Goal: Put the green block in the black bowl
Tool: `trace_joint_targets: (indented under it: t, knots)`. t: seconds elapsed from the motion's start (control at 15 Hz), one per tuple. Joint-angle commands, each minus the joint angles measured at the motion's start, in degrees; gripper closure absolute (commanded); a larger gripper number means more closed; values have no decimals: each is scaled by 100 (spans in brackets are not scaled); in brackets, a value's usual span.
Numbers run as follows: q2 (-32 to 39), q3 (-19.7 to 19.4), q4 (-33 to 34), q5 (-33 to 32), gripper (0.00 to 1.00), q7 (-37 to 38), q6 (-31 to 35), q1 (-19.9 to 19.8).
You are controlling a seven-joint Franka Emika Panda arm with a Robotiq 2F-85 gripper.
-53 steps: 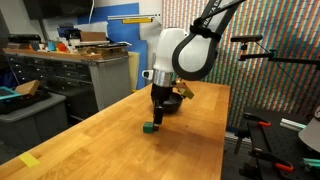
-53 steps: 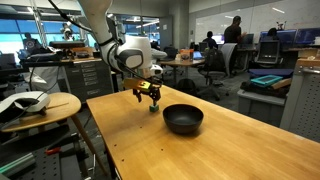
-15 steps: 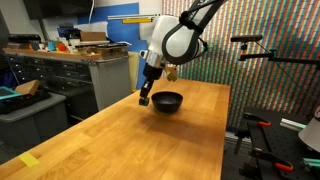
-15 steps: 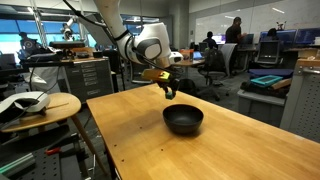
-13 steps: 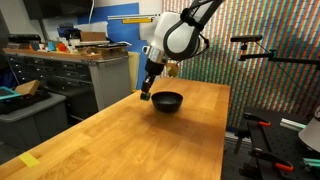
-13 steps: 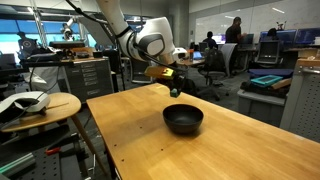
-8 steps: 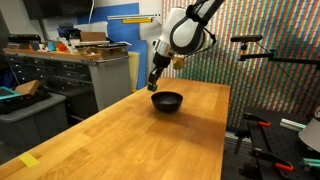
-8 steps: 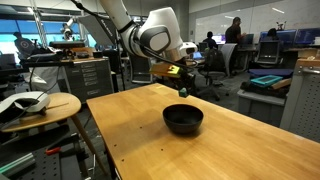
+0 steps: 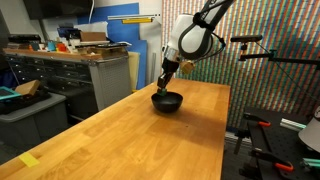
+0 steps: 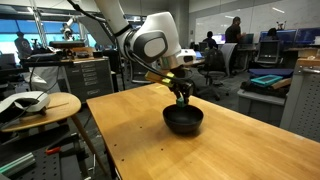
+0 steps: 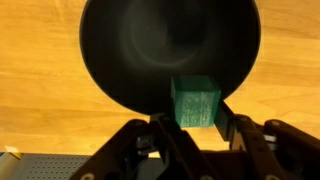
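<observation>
Hanging over the black bowl (image 9: 167, 102), the gripper (image 9: 164, 86) has the green block (image 11: 195, 102) pinched between its two fingers. The jaws are closed only as far as the little cube lets them, one finger on each side, and the block fills the gap. The wrist view looks down at a slant. There the block sits between the fingers, and the round dark bowl (image 11: 130, 50) lies under it and a bit ahead of it. The block covers the near edge of the bowl, not the middle. In both exterior views the gripper (image 10: 182, 97) points down just above the bowl (image 10: 184, 121), not touching it, and the block can be seen between the fingers there. The bowl stands on the wooden table (image 9: 120, 130), apart from the table's edges. A cube has no long side, so turning does not matter here. What matters is one thing — is the block over the hollow or over the rim? It looks close to the rim, so a small move toward the middle seems wise before the jaws open, or the block may hit the edge and bounce out.
</observation>
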Motion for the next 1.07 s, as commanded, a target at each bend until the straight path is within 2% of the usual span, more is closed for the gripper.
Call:
trace_joint_targets:
  t: [0.0,0.67,0.73,0.8,0.87,1.0]
  knots:
    - [118,-177,-56,-12,80,267,209,126]
    - [1042,-429,471,29,82,600,342,130]
    - [1080,-443,524,27,62,613,333,121]
    - [1106,-457,578,25,33,622,314,115]
    - [1103,-462,617,30,32,631,289,101]
    - [1052,-504,666,24,19,645,260,93]
